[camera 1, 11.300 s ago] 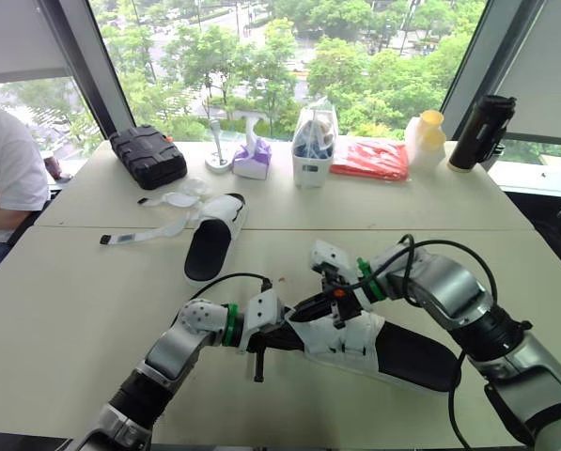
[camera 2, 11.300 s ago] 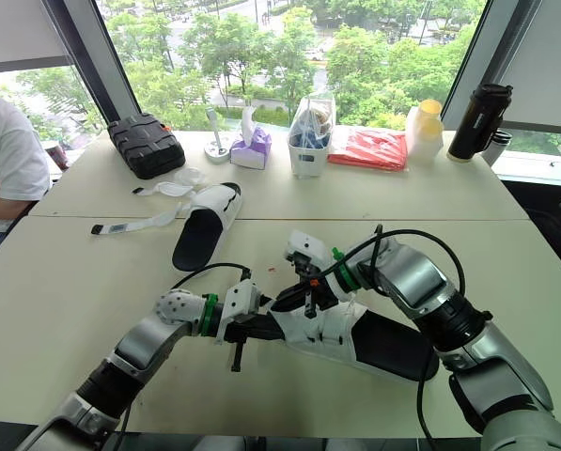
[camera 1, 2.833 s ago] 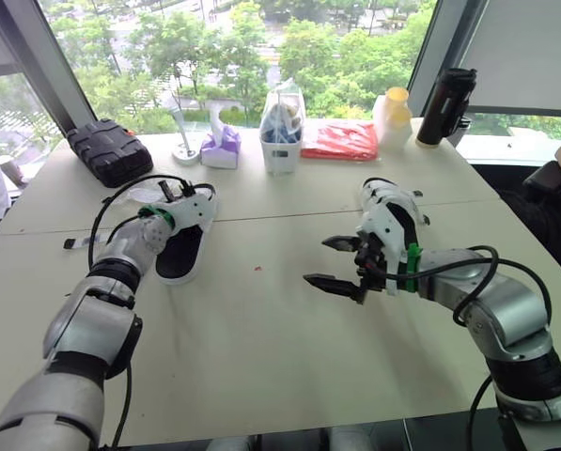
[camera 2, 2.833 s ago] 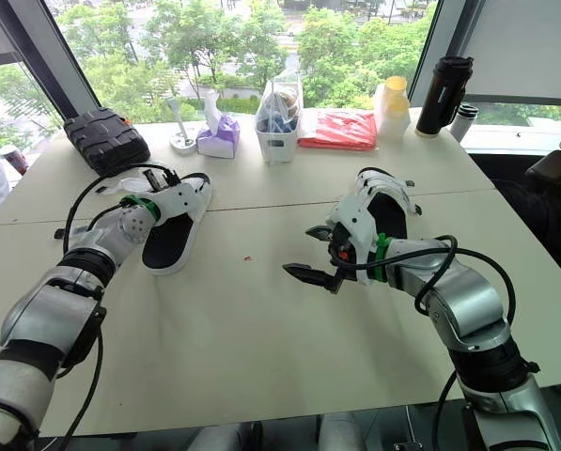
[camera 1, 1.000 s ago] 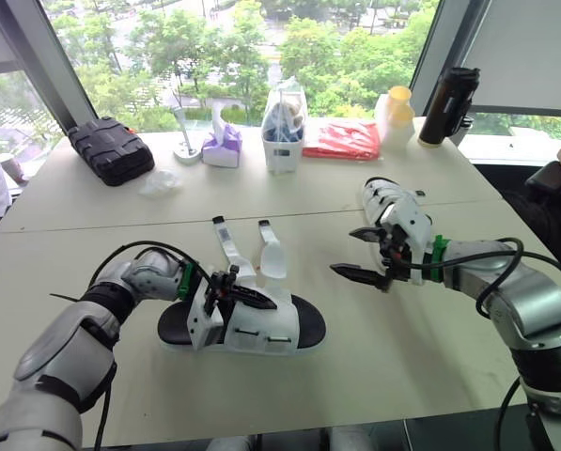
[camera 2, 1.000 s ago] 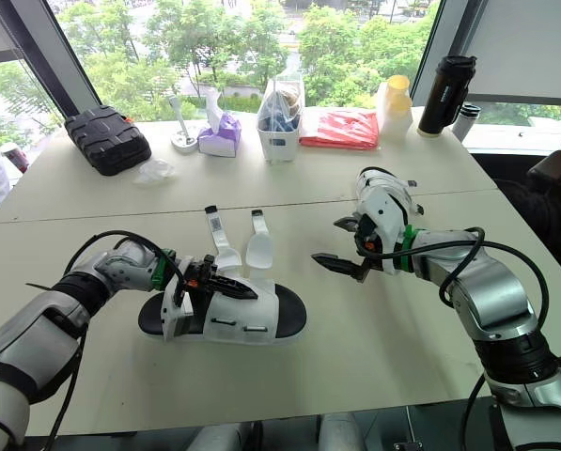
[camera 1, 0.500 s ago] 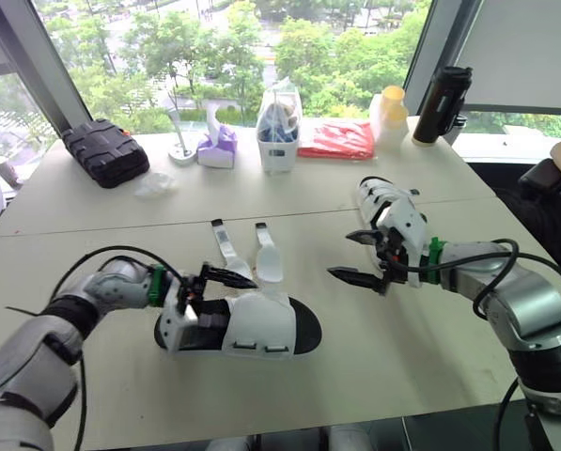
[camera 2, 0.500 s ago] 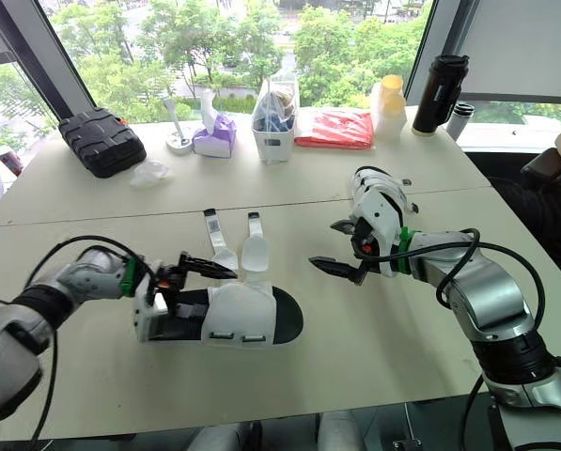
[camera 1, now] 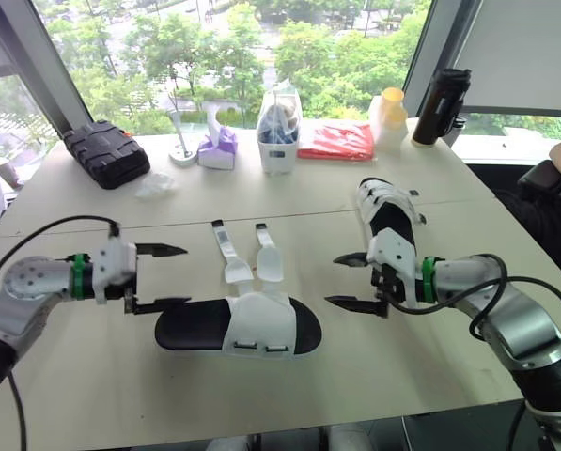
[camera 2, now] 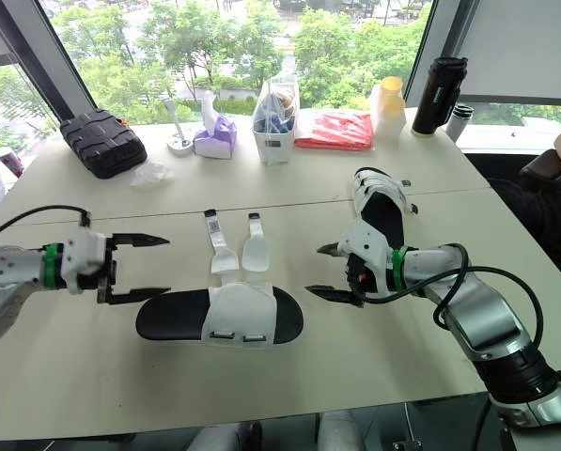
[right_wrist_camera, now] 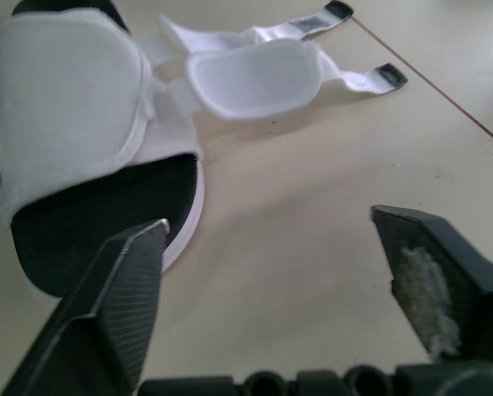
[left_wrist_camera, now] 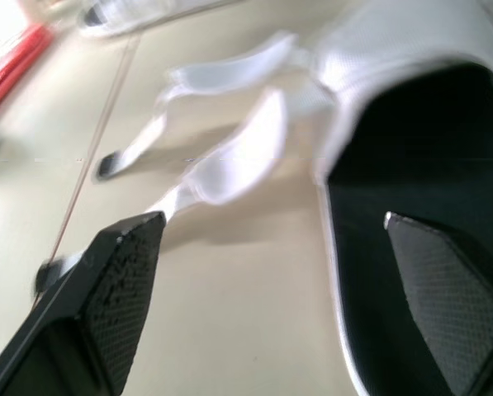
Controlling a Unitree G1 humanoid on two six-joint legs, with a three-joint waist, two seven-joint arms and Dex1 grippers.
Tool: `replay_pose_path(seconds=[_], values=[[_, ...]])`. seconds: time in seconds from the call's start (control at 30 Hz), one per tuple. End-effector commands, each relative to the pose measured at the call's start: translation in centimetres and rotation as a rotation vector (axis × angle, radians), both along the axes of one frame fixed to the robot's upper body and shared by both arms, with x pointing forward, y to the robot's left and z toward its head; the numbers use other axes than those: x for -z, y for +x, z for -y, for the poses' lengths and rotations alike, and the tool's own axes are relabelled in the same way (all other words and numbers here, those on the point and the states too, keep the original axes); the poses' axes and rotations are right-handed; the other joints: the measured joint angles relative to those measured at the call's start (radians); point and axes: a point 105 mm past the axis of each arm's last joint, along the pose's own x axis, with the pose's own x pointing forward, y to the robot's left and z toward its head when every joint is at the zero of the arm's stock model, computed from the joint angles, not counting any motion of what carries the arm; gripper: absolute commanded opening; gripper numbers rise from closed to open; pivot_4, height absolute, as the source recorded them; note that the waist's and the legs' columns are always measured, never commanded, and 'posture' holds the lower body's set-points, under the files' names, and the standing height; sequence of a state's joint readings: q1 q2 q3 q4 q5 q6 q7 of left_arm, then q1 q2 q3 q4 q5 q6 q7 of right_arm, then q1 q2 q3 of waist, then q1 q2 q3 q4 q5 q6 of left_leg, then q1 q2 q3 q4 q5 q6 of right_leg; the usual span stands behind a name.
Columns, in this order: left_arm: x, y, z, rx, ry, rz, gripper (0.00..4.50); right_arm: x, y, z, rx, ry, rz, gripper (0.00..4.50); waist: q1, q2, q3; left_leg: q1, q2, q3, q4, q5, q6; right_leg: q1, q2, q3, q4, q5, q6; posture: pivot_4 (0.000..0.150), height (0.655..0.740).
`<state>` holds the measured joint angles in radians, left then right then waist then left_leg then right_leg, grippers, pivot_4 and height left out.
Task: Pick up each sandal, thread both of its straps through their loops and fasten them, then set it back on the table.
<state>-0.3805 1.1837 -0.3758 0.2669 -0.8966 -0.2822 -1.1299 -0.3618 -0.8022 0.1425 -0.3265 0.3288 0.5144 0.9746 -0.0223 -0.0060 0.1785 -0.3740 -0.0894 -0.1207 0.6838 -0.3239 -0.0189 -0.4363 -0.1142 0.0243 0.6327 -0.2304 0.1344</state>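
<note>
An unfastened white sandal (camera 1: 252,324) with a black footbed lies flat in the middle of the table. Its two loose straps (camera 1: 231,256) trail toward the far side. My left gripper (camera 1: 184,276) stands open just left of its heel end, touching nothing. The left wrist view shows the footbed (left_wrist_camera: 419,165) and straps (left_wrist_camera: 229,161) ahead of the spread fingers (left_wrist_camera: 118,280). My right gripper (camera 1: 332,281) is open and empty, a little right of the toe; its wrist view faces the white upper (right_wrist_camera: 64,124). A second sandal (camera 1: 385,207) lies fastened behind the right gripper.
Along the far edge stand a black case (camera 1: 106,152), a purple tissue box (camera 1: 216,148), a white caddy (camera 1: 278,141), a red packet (camera 1: 339,141), a yellow-capped bottle (camera 1: 388,113) and a black flask (camera 1: 437,105). Crumpled plastic (camera 1: 156,185) lies nearer. People sit at both sides.
My left gripper has opened, let go of the sandal and drawn back to the left. The sandal now rests flat. The right gripper has moved toward the sandal's toe, jaws a bit narrower.
</note>
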Motion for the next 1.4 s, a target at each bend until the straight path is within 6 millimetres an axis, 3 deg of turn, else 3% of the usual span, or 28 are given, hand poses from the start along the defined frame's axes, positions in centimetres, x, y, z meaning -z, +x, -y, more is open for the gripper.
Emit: replay_pose_path(seconds=[0.03, 0.17, 0.33, 0.67, 1.4], values=[[-1.6, -0.7, 0.7, -0.058, -0.168, -0.21, 4.5, -0.3, -0.5, 0.0, -0.046, 0.008, 0.033, 2.11, 0.0, 0.0, 0.0, 0.0, 0.0, 0.0, 0.0, 0.0, 0.0, 0.0, 0.0, 0.0, 0.0, 0.0, 0.0, 0.15, 0.74], [-0.3, -1.7, 1.1, -0.097, -0.216, -0.365, 4.5, 0.6, -1.8, -0.3, -0.109, 0.015, 0.004, 0.04, 0.002, 0.0, 0.0, 0.001, 0.001, 0.0, 0.0, 0.0, 0.0, 0.001, 0.001, 0.0, 0.0, 0.0, 0.0, 0.15, 0.74], [0.9, -2.1, 2.0, -0.118, -0.214, -0.385, 4.5, 1.8, -3.1, -1.1, -0.155, 0.03, -0.021, 0.04, 0.008, 0.0, 0.0, 0.002, 0.001, 0.0, 0.0, 0.0, 0.0, 0.002, 0.001, 0.0, 0.0, 0.0, 0.0, 0.15, 0.74], [1.2, -1.7, 2.5, -0.13, -0.208, -0.374, 4.5, 3.7, -4.0, -3.0, -0.243, 0.009, 0.005, 0.04, 0.009, 0.0, 0.0, 0.002, 0.001, 0.0, 0.0, 0.0, -0.001, 0.002, 0.0, 0.0, -0.001, 0.001, -0.001, 0.15, 0.74], [1.5, -1.2, 1.9, -0.241, -0.282, -0.418, 4.5, 6.9, -2.6, -8.2, -0.43, 0.025, 0.091, 0.04, 0.004, 0.0, 0.0, 0.003, 0.001, -0.001, -0.001, 0.003, -0.006, 0.002, 0.001, 0.0, -0.001, 0.002, -0.003, 0.15, 0.74]])
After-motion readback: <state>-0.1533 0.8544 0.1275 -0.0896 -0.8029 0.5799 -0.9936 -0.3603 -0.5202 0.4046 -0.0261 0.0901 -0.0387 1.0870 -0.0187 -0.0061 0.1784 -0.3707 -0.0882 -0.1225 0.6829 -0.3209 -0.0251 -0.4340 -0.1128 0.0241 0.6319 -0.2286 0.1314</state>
